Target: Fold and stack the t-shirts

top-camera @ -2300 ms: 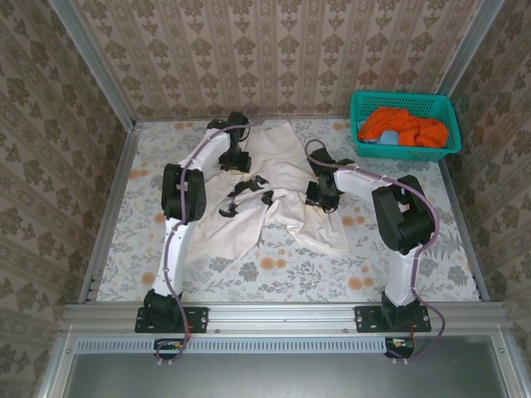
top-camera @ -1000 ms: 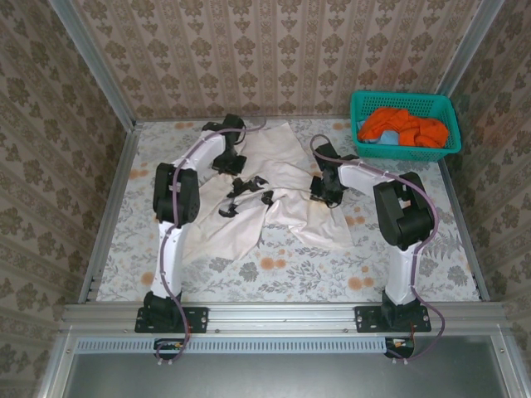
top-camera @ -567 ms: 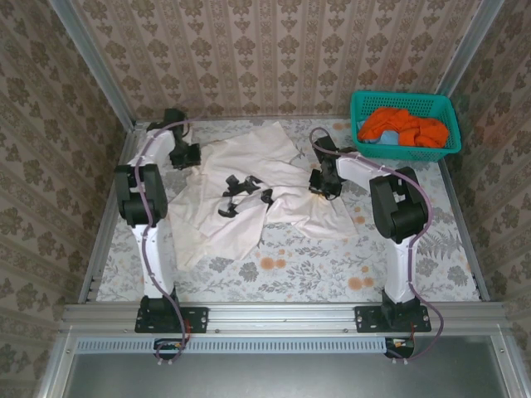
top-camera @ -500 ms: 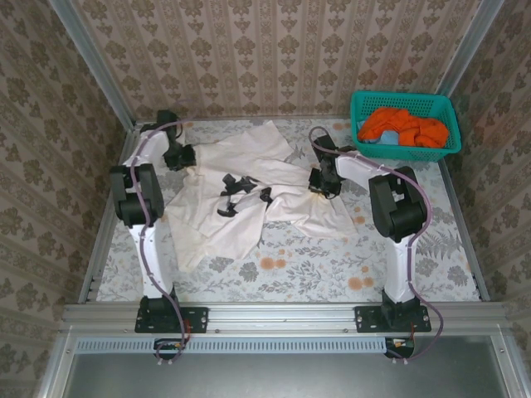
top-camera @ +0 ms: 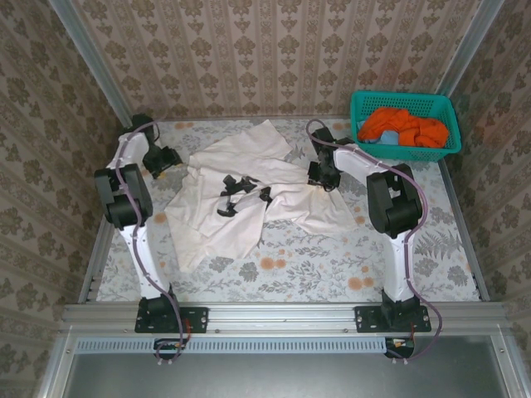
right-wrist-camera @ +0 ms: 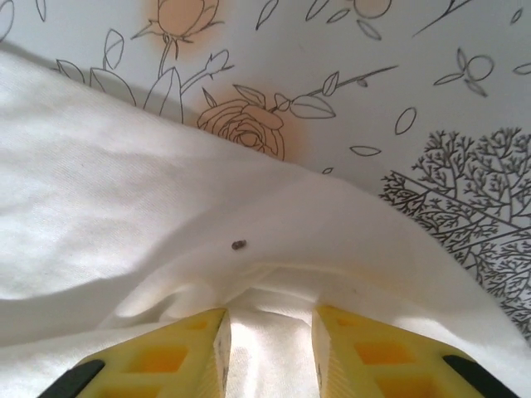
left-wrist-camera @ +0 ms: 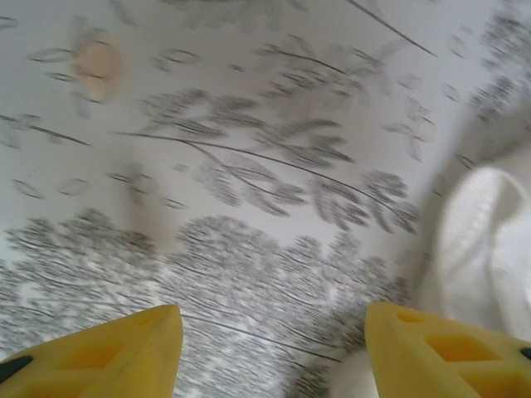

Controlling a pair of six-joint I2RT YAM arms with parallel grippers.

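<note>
Status: early stage; no fold made, no stack begun

White shirt: lies spread but rumpled across the middle of the table, black marks facing up; its edges are uneven and the right side overlaps itself in loose creases; judged not yet flat enough to fold

Orange shirts: heaped unfolded in the basket at the far right corner, well apart from the white shirt

Left gripper: at the far left of the table, just beside the white shirt's left edge; in the left wrist view the fingers stand well apart with bare table between them and cloth off to one side; nothing is held

Right gripper: down on the white shirt's right part; in the right wrist view the fingers stand a little apart with a raised pleat of cloth in the gap; whether that pleat is clamped or merely lies there cannot be told

Remaining, as judged: flatten the white shirt; fold it; set it down as the base of the stack; take each of the orange shirts from the basket, fold it and place it on top
</note>
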